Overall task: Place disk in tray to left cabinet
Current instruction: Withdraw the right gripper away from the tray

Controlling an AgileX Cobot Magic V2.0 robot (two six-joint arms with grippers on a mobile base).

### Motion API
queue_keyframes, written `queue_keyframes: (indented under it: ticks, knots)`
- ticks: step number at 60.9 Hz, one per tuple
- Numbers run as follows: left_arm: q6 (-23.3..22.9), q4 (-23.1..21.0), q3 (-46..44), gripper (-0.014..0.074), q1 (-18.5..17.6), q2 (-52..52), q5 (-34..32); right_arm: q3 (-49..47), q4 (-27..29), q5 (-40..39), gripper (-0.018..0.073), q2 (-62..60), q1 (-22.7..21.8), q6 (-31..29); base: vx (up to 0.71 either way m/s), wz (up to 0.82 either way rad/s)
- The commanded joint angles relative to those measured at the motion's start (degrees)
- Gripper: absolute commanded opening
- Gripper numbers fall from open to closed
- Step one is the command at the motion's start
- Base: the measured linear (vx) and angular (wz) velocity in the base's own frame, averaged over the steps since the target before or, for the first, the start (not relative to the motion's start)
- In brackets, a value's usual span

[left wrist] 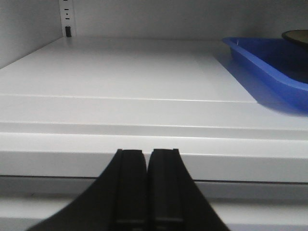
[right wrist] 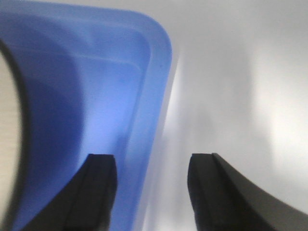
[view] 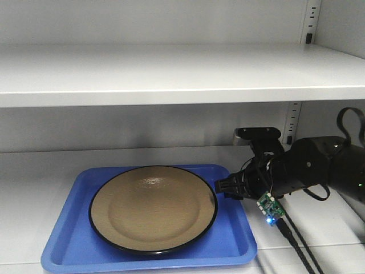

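Observation:
The tan disk [view: 153,209] with its black rim lies flat in the blue tray [view: 63,245], which rests on the lower shelf of the grey left cabinet [view: 171,74]. My right gripper [view: 228,186] hovers at the tray's right rim, open, its fingers straddling the rim [right wrist: 156,120] with nothing clamped. A sliver of the disk [right wrist: 7,144] shows at the left of the right wrist view. My left gripper [left wrist: 147,159] is shut and empty, low in front of the shelf edge, with the tray [left wrist: 262,65] off to its right.
A slotted support strip [view: 293,120] runs up the cabinet's back wall behind the right arm. Cables [view: 296,242] trail from the right arm over the shelf. Another strip [left wrist: 67,19] shows at the back left corner.

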Motion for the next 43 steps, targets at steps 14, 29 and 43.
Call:
queue_keyframes:
  ticks: [14, 29, 43]
  knots:
    - [-0.27, 0.03, 1.15, -0.0006, 0.06, -0.97, -4.95, -1.75, -0.71, -1.35, 0.0407, -6.37, -0.54, -0.52, 0.0, 0.0]
    - [-0.27, 0.03, 1.15, -0.0006, 0.06, -0.97, -4.95, 10.49, -0.46, -7.56, 0.0391, -14.89, -1.05, -0.52, 0.0, 0.0]
    - [-0.27, 0.03, 1.15, -0.0006, 0.06, -0.97, -4.95, 27.63, -0.46, -9.67, 0.0316, -31.76, -1.05, -0.52, 0.0, 0.0]
